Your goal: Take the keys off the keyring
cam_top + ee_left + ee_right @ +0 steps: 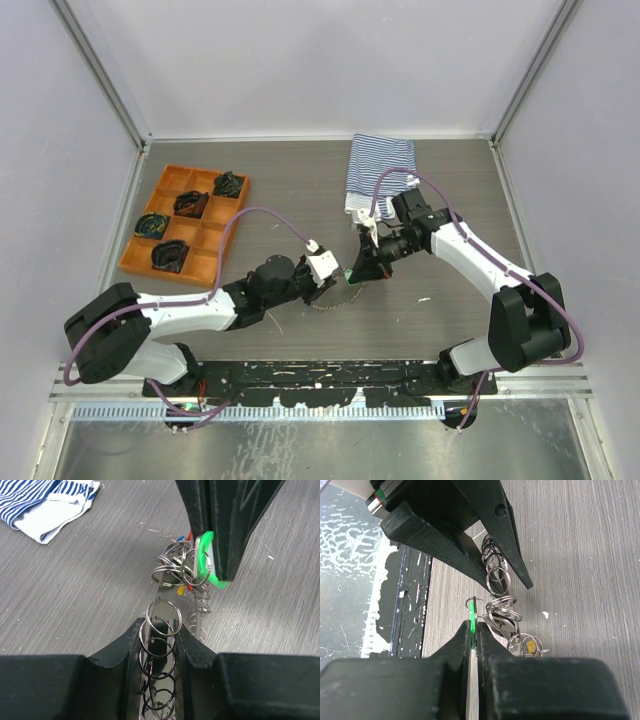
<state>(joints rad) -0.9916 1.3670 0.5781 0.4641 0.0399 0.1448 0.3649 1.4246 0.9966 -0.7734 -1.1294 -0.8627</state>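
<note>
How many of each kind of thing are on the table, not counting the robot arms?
orange tray: 1
dark bundles in the tray: 4
striped cloth: 1
keyring: 1
Total: 7

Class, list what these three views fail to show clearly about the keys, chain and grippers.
- Top view: keys and chain are too small to count.
- Left wrist: the right gripper hides half the green key. The chain runs off the bottom edge inside the left gripper.
- Right wrist: the green key shows edge-on only, and the other keys sit behind the chain.
</note>
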